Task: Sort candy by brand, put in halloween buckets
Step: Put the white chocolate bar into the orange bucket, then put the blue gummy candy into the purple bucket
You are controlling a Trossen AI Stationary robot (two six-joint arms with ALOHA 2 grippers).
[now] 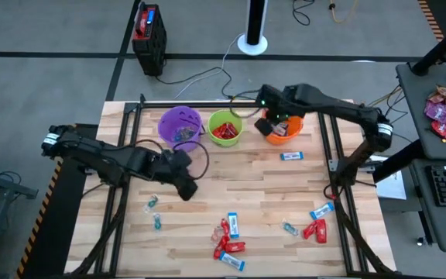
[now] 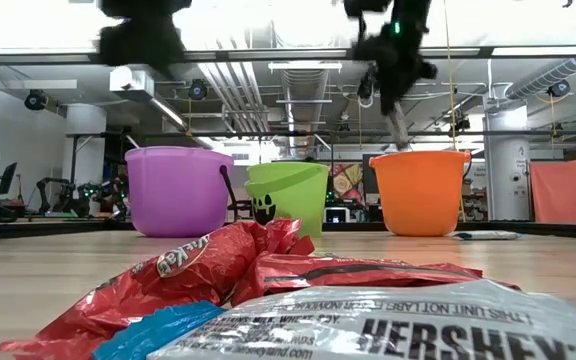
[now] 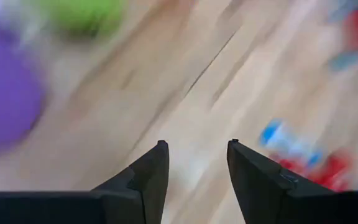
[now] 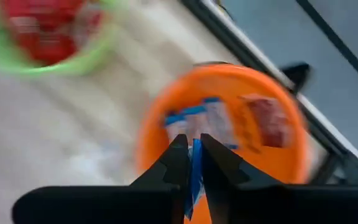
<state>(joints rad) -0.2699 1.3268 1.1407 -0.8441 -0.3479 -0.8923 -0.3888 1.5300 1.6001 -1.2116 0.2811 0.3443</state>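
Wooden planks form the table [image 1: 254, 186], with three buckets across the upper middle: purple [image 1: 180, 125], green [image 1: 225, 129], orange [image 1: 283, 129]. Above the orange one, the right gripper [image 4: 191, 146] pinches a blue-and-white bar [image 4: 194, 177]; it should probably part its fingers only while centred over the rim. The left gripper [image 3: 197, 149], spread and empty, hangs left of centre. Loose candy [image 1: 229, 240] lies along the lower edge.

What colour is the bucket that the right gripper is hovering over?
Orange: the right gripper, pinching a blue-and-white candy, hangs above the orange bucket. The right wrist view shows it best.
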